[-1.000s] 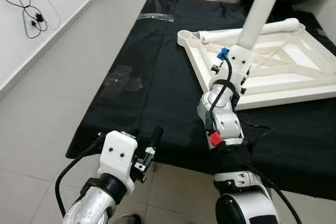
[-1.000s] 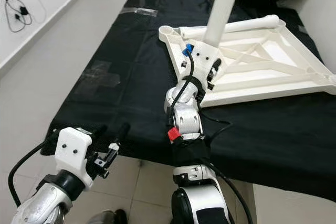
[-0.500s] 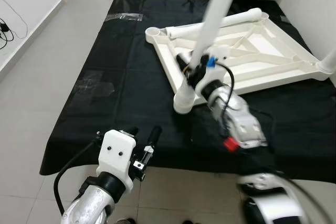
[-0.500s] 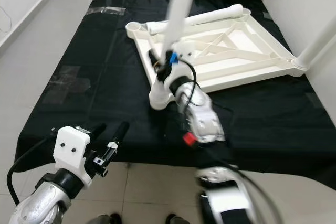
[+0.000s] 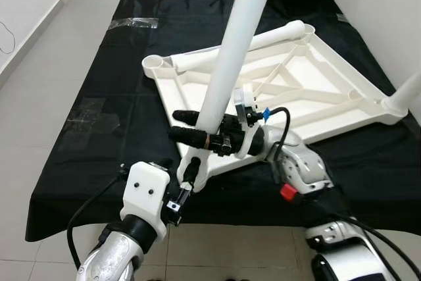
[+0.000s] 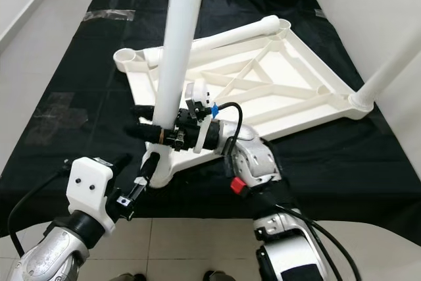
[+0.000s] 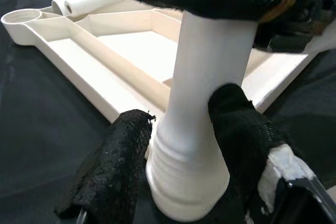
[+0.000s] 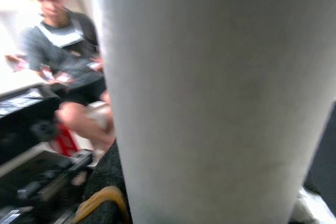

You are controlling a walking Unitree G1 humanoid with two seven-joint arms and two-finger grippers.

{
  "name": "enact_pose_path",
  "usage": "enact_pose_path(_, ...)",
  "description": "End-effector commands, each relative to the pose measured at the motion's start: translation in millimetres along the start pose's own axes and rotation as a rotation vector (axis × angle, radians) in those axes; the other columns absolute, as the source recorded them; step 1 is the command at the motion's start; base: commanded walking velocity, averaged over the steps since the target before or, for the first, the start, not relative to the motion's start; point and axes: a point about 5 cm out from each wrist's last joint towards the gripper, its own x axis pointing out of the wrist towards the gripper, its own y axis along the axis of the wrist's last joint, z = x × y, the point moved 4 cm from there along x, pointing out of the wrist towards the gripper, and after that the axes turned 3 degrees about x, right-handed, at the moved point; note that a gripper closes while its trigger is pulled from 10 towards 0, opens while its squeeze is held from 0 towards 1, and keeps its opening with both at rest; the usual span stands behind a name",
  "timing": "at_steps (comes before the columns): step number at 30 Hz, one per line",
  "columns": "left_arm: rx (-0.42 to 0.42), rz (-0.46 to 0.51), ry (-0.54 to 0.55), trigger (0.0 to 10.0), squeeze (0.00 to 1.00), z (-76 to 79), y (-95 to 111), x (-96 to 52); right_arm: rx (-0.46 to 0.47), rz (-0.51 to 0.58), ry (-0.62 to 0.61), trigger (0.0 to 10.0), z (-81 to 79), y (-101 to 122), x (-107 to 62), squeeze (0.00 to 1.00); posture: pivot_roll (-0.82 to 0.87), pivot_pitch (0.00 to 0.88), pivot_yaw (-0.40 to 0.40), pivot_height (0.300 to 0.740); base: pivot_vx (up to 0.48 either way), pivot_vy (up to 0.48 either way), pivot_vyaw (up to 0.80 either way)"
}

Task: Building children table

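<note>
i see the table top (image 5: 309, 83) lying upside down on the cloth (image 5: 99, 97), which covers the work table in front of me, and one loose leg (image 5: 250, 43) lies along its far edge. a second leg (image 5: 227, 77) stands tilted at the near corner of the table top, with my right gripper (image 5: 194, 126) around it partway up and my left gripper (image 7: 178, 150) on both sides of its foot. a third leg (image 5: 408, 93) stands at the right corner, and a person (image 8: 63, 56) sits behind the second leg.
</note>
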Motion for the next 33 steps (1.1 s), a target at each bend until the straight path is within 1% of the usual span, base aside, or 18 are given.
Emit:
enact_pose_path(1,0.001,-0.01,-0.009,10.0,0.0,2.6,-1,-0.7,0.086,-0.062,0.029,10.0,-1.4,-29,2.8,0.0,0.21,0.19,-0.017,0.74,0.0,0.0,0.0)
enact_pose_path(3,0.0,-0.004,-0.012,10.0,0.0,3.2,1,-0.3,0.026,-0.115,0.012,10.0,4.1,-36,7.1,0.0,0.21,0.19,-0.017,0.74,0.0,0.0,0.0)
enact_pose_path(4,0.0,-0.004,-0.012,10.0,0.0,3.2,1,-0.3,0.026,-0.115,0.012,10.0,4.1,-36,7.1,0.0,0.21,0.19,-0.017,0.74,0.0,0.0,0.0)
enact_pose_path(6,0.002,-0.002,-0.015,10.0,0.0,3.3,2,-0.9,-0.039,-0.168,-0.013,10.0,8.8,-41,9.6,0.0,0.22,0.191,-0.018,0.74,0.0,0.0,0.0)
enact_pose_path(7,0.002,-0.002,-0.015,10.0,0.0,3.3,2,-0.9,-0.039,-0.168,-0.013,10.0,8.8,-41,9.6,0.0,0.22,0.191,-0.018,0.74,0.0,0.0,0.0)
enact_pose_path(11,0.002,-0.004,-0.016,10.0,0.0,3.2,2,-2.3,-0.169,-0.232,-0.054,10.0,14.5,-43,12.0,0.0,0.21,0.191,-0.014,0.74,0.0,0.0,0.0)
enact_pose_path(12,0.002,-0.004,-0.016,10.0,0.0,3.2,2,-2.3,-0.169,-0.232,-0.054,10.0,14.5,-43,12.0,0.0,0.21,0.191,-0.014,0.74,0.0,0.0,0.0)
enact_pose_path(13,0.001,-0.004,-0.024,10.0,0.0,4.8,2,-2.2,-0.235,-0.284,-0.046,10.0,13.5,-46,11.3,0.0,0.21,0.189,-0.015,0.74,0.0,0.0,0.0)
enact_pose_path(14,0.001,-0.004,-0.024,10.0,0.0,4.8,2,-2.2,-0.235,-0.284,-0.046,10.0,13.5,-46,11.3,0.0,0.21,0.189,-0.015,0.74,0.0,0.0,0.0)
enact_pose_path(19,-0.003,-0.003,-0.031,10.0,0.0,6.1,2,-1.5,-0.296,-0.338,-0.023,10.0,13.7,-48,10.1,0.0,0.21,0.193,-0.015,0.74,0.0,0.0,0.0)
enact_pose_path(21,-0.007,-0.008,-0.042,10.0,0.0,8.0,1,-2.7,-0.297,-0.371,0.001,10.0,13.7,-50,8.4,0.0,0.21,0.195,-0.017,0.74,0.0,0.0,0.0)
enact_pose_path(23,-0.011,-0.019,-0.045,10.0,0.0,9.1,-1,-5.0,-0.272,-0.425,0.028,10.0,13.5,-55,5.7,0.0,0.21,0.196,-0.017,0.74,0.0,0.0,0.0)
enact_pose_path(24,-0.011,-0.019,-0.045,10.0,0.0,9.1,-1,-5.0,-0.272,-0.425,0.028,10.0,13.5,-55,5.7,0.0,0.21,0.196,-0.017,0.74,0.0,0.0,0.0)
enact_pose_path(27,-0.017,-0.03,-0.042,10.0,0.0,10.4,-4,-6.6,-0.21,-0.482,0.02,10.0,17.6,-62,4.3,0.0,0.2,0.202,-0.022,0.74,0.0,0.0,0.0)
enact_pose_path(28,-0.018,-0.031,-0.041,10.0,0.0,10.9,-4,-6.8,-0.186,-0.485,0.008,10.0,20.0,-63,4.4,0.0,0.21,0.206,-0.026,0.74,0.0,0.0,0.0)
enact_pose_path(30,-0.018,-0.032,-0.041,10.0,0.0,11.1,-4,-6.8,-0.175,-0.485,0.0,10.0,21.5,-64,4.6,0.0,0.21,0.206,-0.026,0.74,0.0,0.0,0.0)
enact_pose_path(33,-0.02,-0.033,-0.037,10.0,0.0,11.2,-4,-7.0,-0.1,-0.445,0.016,10.0,20.9,-62,8.0,0.0,0.2,0.215,-0.029,0.74,0.0,0.0,0.0)
